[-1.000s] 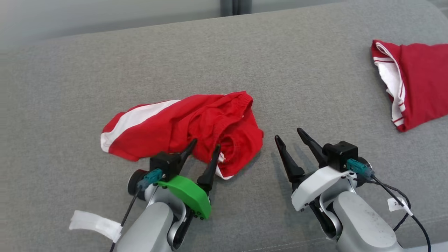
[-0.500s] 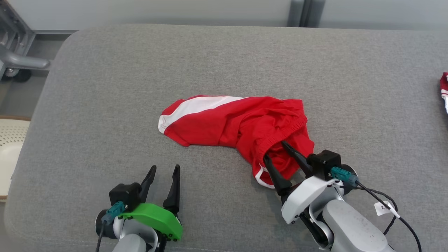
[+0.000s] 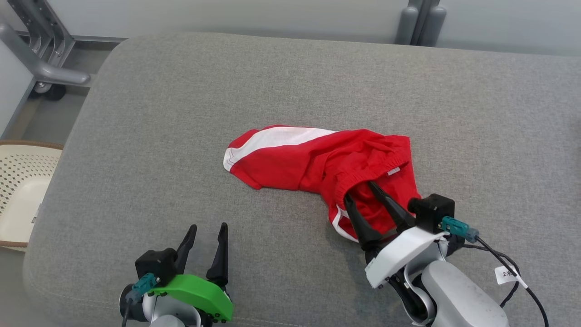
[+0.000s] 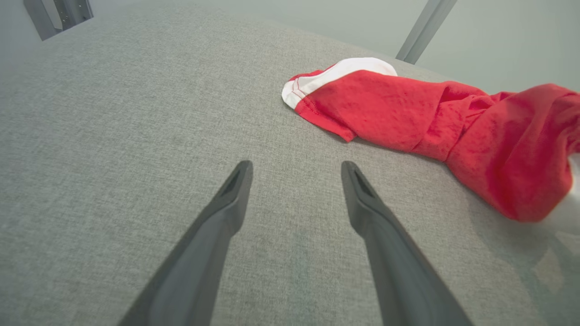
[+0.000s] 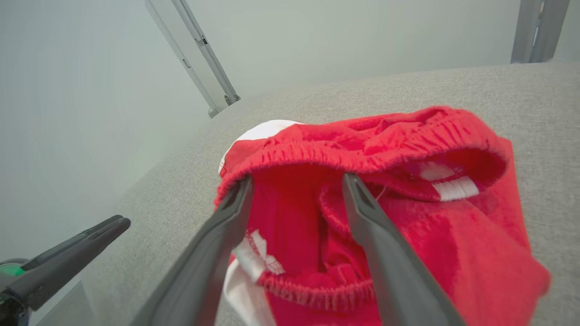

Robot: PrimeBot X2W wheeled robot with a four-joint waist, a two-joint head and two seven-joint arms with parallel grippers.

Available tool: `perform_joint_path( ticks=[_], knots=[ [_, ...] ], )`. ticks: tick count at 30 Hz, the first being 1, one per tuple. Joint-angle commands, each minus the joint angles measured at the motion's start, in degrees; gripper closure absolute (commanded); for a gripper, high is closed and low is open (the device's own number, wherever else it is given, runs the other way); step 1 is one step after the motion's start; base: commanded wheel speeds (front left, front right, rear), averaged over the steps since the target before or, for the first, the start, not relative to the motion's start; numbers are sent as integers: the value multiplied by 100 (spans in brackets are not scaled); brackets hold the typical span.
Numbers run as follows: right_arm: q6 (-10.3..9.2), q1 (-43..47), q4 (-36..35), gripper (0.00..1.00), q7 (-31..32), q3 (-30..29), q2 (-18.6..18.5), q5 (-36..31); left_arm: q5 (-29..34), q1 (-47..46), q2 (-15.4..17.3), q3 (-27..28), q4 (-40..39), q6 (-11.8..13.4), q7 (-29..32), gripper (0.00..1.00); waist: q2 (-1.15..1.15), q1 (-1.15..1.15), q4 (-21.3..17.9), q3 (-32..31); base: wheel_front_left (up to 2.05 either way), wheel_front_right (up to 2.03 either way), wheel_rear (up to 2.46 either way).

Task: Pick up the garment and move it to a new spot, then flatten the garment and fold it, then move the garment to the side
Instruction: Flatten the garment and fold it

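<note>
Shorts point(image 3: 295, 159) made of soft red cloth with a white stripe lay crumpled near the middle of the big grey cloth cushion point(image 3: 159, 113), a little toward 3 o'clock. The white stripe end pointed to 9 o'clock and the stretchy waistband end pointed to 3 o'clock. The right gripper point(image 3: 358, 190), with its white cover, sat at 5 o'clock. Its two dark fingers were spread wide apart, with their tips poked in at the open waistband, and they were not pinching the cloth. The left gripper point(image 3: 208, 226), with its green cover, sat at 7 o'clock over bare cushion, well apart from the shorts. Its fingers were spread wide too and held nothing. A cream basket point(image 3: 18, 181) with little holes stood off the cushion at 9 o'clock.
</note>
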Motion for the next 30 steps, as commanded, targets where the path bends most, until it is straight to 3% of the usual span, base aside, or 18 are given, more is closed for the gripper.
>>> perform_joint_path(
  ticks=[1, 8, 14, 19, 23, 26, 30],
  knots=[
    [-7, 91, -32, 0, -1, -15, -17, 103, 1, 93, 13, -27, -21, -8, 0, 0, 0, 0, -29, -14, 0, 0, 0],
    [-6, 203, 478, 0, -1, 80, -169, 117, -64, 107, 16, -132, 12, -23, 0, 0, 0, 0, -97, -80, 0, 0, 0],
    [-6, 166, 489, 0, -1, -149, -146, 163, 14, 146, 15, -69, 106, -36, 0, 0, 0, 0, -147, -119, 0, 0, 0],
    [-7, 321, 662, 0, -1, -600, -215, 281, -25, 178, 15, -182, 157, -83, 0, 0, 0, 0, -101, -209, 0, 0, 0],
    [-5, 474, 401, 0, -1, -1077, -144, 246, -56, 226, 15, -223, 127, -77, 0, 0, 0, 0, -102, -262, 0, 0, 0],
    [-4, 562, 72, 0, -1, -972, -61, 301, -19, 242, 15, -232, 88, -72, 0, 0, 0, 0, -115, -266, 0, 0, 0],
    [-4, 540, -104, 0, -1, -368, -66, 453, -5, 198, 15, -253, 75, -85, 0, 0, 0, 0, -106, -241, 0, 0, 0]
  ],
)
